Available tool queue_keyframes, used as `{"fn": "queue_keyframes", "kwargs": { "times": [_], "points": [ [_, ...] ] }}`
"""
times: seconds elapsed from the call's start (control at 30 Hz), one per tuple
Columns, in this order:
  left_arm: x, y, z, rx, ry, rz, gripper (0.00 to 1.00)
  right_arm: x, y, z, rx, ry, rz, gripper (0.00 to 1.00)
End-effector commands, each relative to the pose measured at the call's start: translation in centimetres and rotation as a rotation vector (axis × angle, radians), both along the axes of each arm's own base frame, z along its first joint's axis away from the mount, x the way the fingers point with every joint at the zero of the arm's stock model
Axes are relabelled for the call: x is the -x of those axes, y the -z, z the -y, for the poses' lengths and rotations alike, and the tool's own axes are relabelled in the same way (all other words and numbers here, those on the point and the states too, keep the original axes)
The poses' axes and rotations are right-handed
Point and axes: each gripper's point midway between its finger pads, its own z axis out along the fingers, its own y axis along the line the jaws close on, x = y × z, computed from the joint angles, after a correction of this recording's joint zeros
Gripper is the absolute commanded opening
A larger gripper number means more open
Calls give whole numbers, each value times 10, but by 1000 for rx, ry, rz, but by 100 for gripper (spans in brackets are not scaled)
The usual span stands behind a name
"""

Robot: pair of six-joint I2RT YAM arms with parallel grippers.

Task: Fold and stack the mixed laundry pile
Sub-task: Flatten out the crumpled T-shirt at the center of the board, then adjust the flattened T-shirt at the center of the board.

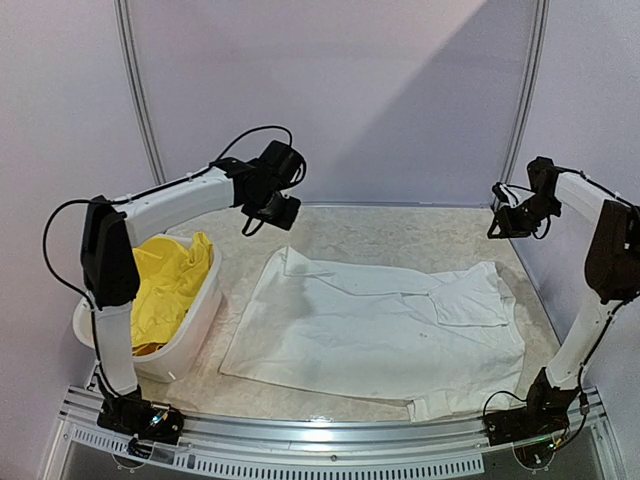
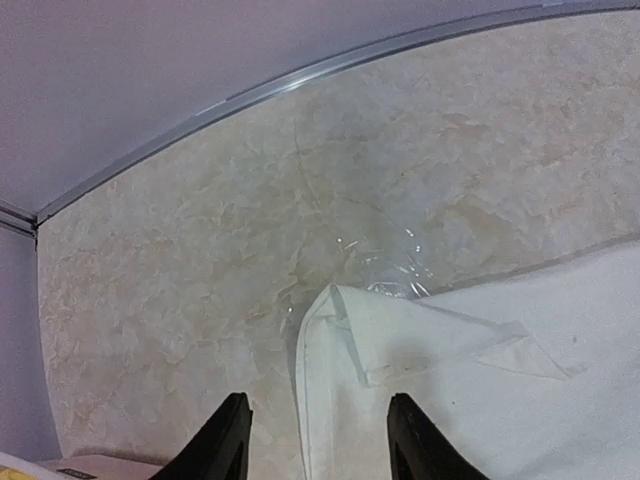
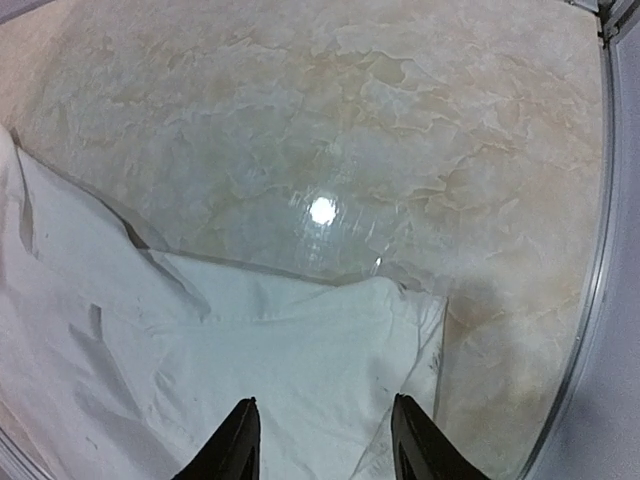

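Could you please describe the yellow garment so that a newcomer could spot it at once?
On the beige marbled table, a white basket stands at the left edge by the left arm. The yellow garment lies crumpled inside it, the only bright cloth; the white T-shirt lies spread on the tabletop.

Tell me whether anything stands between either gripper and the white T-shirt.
Nothing visible does. The left gripper and the right gripper hover open over the far corners of the white T-shirt, with only air between.
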Motion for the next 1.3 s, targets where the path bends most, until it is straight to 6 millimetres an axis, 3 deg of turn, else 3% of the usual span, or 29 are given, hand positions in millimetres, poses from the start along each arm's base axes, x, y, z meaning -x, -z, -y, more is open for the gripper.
{"fn": "queue_keyframes", "kwargs": {
  "times": [0.0,0.2,0.37,0.6,0.77,1.27],
  "points": [
    [29,-8,0,55,68,-45,48,45,-6,4,141,-162,34,44],
    [61,16,-10,49,108,-138,49,126,47,-1,172,-317,-180,38],
    [78,18,-10,89,124,-156,49,156,61,2,206,-363,-238,30],
    [86,31,-7,81,134,-190,49,158,84,0,155,-337,-345,28],
    [89,34,-5,77,141,-198,50,158,101,8,177,-295,-409,32],
    [92,42,0,79,150,-219,50,167,121,19,227,-257,-488,38]
  ]
}}
